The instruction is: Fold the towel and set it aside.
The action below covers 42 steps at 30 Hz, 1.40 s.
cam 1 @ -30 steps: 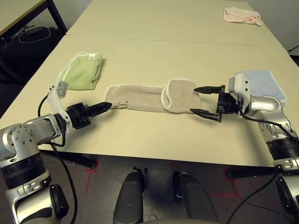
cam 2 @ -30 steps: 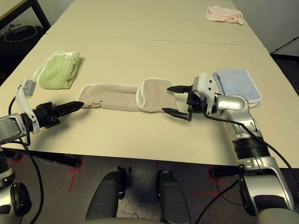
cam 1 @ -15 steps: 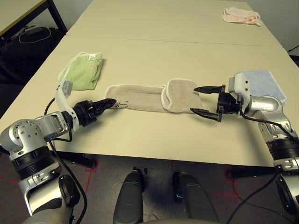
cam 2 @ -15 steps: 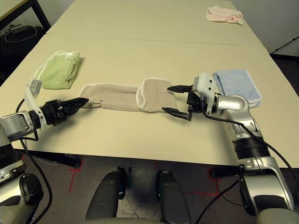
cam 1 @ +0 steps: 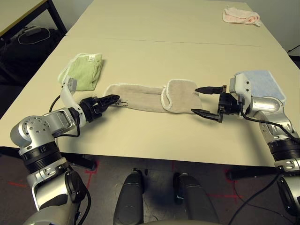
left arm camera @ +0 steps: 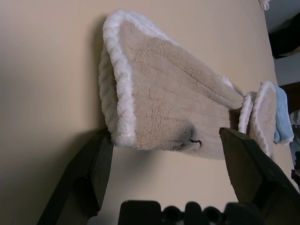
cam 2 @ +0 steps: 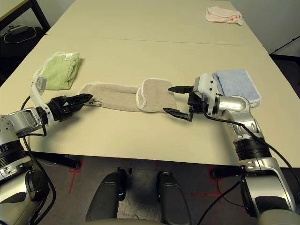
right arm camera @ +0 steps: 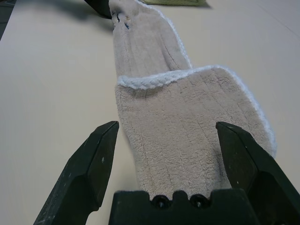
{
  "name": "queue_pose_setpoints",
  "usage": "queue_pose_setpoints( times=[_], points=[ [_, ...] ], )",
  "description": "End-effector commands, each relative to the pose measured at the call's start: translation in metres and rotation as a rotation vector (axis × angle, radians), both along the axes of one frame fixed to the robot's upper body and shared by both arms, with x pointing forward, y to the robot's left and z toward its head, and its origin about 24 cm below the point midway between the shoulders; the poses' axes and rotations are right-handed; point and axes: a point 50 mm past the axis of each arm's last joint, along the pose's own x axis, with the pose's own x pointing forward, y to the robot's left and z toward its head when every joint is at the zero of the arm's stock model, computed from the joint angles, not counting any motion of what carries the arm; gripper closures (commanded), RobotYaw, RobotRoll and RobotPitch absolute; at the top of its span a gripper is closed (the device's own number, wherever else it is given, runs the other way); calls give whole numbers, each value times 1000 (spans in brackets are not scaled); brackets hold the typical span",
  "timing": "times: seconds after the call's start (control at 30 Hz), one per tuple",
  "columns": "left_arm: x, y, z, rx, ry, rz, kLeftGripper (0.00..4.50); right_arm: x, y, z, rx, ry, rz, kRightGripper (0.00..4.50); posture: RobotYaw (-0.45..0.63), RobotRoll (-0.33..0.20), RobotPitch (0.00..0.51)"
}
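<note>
black left pincer [cam 1: 114, 98] sits at the towel's [cam 1: 140, 97] left end, fingers spread either side of the white-edged corner in the left wrist view, not clamped on anything. right pincer [cam 1: 203, 100] is wide open at the towel's right end, nothing held, fingers straddling the doubled-over flap.

towel lies as a long narrow strip across the near-middle of the worktop [cam 1: 154, 51], right end already folded back on itself. green cloth [cam 1: 83, 71] near the left end, blue cloth [cam 1: 262, 83] behind the right arm, pink cloth [cam 1: 241, 15] far back.

handling guess: terry, light, floppy, no stiffness, so it will sag and drag when lifted. pile grips well, slip unlikely. best hold is the thick stitched edge at each end corner, pinching both layers. thin edge lying flat on the worktop is the risk: fingers could skate over it.
</note>
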Motion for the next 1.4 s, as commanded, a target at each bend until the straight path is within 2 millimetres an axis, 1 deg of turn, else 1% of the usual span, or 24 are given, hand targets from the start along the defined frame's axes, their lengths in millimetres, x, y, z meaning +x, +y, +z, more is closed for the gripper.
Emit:
queue_pose_setpoints(
  times=[0.03, 0.17, 0.2, 0.27, 0.3, 0.6, 0.83, 0.97, 1.1, 1.23, 1.4],
  points=[
    [1, 0, -5, 9, 22, 9, 1287, -7, -8, -7, -31, 66, -1, 0, 52, 0, 137],
    [2, 0, -4, 16, 12, 18, 2797, -9, -9, -8, -33, 77, -4, 0, 51, 0, 135],
    [3, 0, -4, 17, 8, 21, 3250, -9, -9, -8, -31, 76, -6, 0, 50, 0, 134],
    [3, 1, -3, 17, 2, 24, 3984, -9, -9, -8, -30, 74, -7, 0, 50, 0, 134],
    [4, 1, -3, 18, -1, 24, 4421, -9, -9, -8, -29, 74, -8, 0, 50, 0, 133],
    [4, -2, 10, -2, -50, -6, 4467, -9, -7, -8, -27, 72, -10, 0, 53, 0, 132],
    [1, -11, 29, 8, -116, -97, 4467, -8, -7, -8, -28, 71, -11, 0, 61, 0, 131],
    [-1, -24, 37, 32, -152, -195, 4467, -6, -7, -8, -27, 69, -17, 0, 63, 0, 129],
    [0, -43, 43, 40, -188, -300, 4467, -3, -9, -7, -27, 61, -46, 0, 63, 0, 127],
    [4, -60, 49, 47, -222, -385, 4467, 2, -15, -9, -26, 71, -132, 0, 61, 0, 123],
    [12, -75, 55, 58, -254, -461, 4467, 1, -17, -13, -8, 85, -146, 0, 59, 0, 119]
  ],
)
